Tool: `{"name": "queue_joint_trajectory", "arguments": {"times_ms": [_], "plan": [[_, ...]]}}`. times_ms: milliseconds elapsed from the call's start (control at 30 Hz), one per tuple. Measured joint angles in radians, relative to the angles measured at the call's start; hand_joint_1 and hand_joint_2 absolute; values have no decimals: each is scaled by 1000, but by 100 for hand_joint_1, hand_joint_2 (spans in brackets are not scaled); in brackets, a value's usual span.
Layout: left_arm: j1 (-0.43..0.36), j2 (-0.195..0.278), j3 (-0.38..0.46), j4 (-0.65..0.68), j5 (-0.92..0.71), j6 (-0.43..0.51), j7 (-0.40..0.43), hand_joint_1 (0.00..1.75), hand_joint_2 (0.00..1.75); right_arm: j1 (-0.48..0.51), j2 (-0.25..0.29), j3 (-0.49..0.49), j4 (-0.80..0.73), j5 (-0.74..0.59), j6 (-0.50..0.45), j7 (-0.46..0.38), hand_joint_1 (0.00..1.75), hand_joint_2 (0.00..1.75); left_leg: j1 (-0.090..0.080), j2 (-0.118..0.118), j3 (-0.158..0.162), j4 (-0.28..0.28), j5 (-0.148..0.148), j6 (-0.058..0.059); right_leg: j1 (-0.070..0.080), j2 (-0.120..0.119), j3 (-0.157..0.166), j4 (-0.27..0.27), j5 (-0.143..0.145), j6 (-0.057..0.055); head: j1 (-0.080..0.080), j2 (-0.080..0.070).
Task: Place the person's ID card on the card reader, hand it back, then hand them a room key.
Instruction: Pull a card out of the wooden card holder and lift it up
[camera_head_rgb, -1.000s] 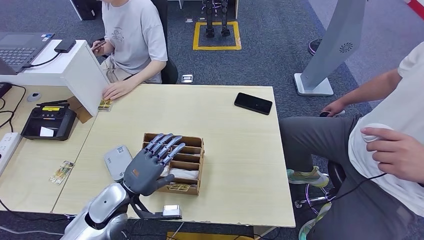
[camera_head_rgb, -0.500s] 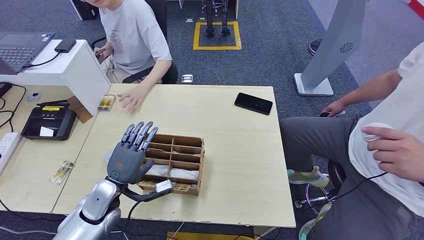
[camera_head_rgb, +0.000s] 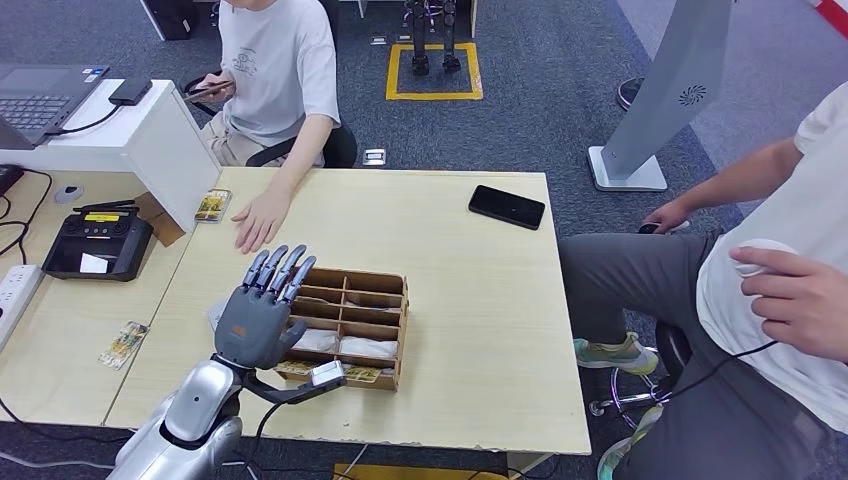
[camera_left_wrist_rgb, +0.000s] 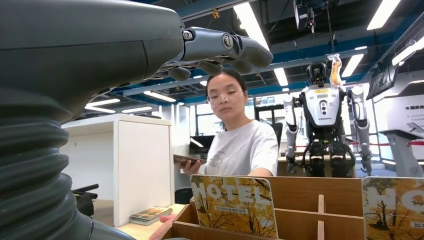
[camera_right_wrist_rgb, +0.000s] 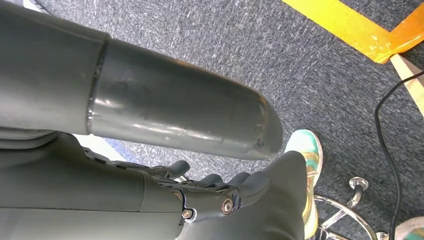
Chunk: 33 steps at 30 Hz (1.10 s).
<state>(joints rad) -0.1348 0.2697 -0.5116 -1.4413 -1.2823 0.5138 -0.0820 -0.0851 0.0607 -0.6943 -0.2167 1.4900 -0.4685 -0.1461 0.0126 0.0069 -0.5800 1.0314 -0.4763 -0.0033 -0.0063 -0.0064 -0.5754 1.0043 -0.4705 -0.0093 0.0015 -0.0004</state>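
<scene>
My left hand (camera_head_rgb: 262, 310) hovers with fingers spread and nothing in it, over the left end of the wooden card box (camera_head_rgb: 368, 300). The white card reader (camera_head_rgb: 212, 318) lies on the table to the left of the box, mostly hidden under that hand. Yellow HOTEL key cards (camera_left_wrist_rgb: 235, 205) stand in the box's front row (camera_head_rgb: 360, 374). The seated person's hand (camera_head_rgb: 258, 220) rests flat on the table beyond my hand. A small stack of cards (camera_head_rgb: 213, 205) lies by the white partition. My right hand (camera_right_wrist_rgb: 220, 195) hangs low over the carpet, holding nothing.
A black phone (camera_head_rgb: 506, 206) lies at the table's far right. A black terminal (camera_head_rgb: 98, 245) and a loose card (camera_head_rgb: 124, 343) sit on the lower desk to the left. A white partition (camera_head_rgb: 170, 150) stands at the far left corner. Another person (camera_head_rgb: 770, 300) sits to the right.
My left hand moved left from over the box's middle to its left end. The person's hand left the card stack and slid across the table toward my hand.
</scene>
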Motion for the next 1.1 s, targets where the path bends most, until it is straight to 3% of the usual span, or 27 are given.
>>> {"name": "queue_joint_trajectory", "arguments": {"times_ms": [600, 700, 867, 1100], "plan": [[0, 1, 12, 1, 29, -13, -13, 0, 175, 0, 0, 0, 0, 0, 0, 0, 0, 0, 0, 0, 0, 0, 0, 0, 0, 0, 0, 0, 0, 0, 0, 0], [-2, 6, 15, -2, 118, -70, -57, 0, 175, 0, 0, 0, 0, 1, 0, -2, 0, 0, 0, 0, 0, 0, 0, 0, 0, 0, 0, 0, 0, 0, 0, 0], [-20, 43, 28, -30, 335, -253, -150, 0, 175, 0, 0, 0, 0, 1, 0, -8, 0, 0, 0, 0, 0, 0, 0, 0, 0, 0, 0, 0, 0, 0, 0, 0], [-42, 128, 40, -66, 354, -336, -171, 0, 175, 0, 0, 0, 0, 1, 1, -9, 0, 0, 0, 0, 0, 0, 0, 0, 0, 0, 0, 0, 0, 0, 0, 0]]}}
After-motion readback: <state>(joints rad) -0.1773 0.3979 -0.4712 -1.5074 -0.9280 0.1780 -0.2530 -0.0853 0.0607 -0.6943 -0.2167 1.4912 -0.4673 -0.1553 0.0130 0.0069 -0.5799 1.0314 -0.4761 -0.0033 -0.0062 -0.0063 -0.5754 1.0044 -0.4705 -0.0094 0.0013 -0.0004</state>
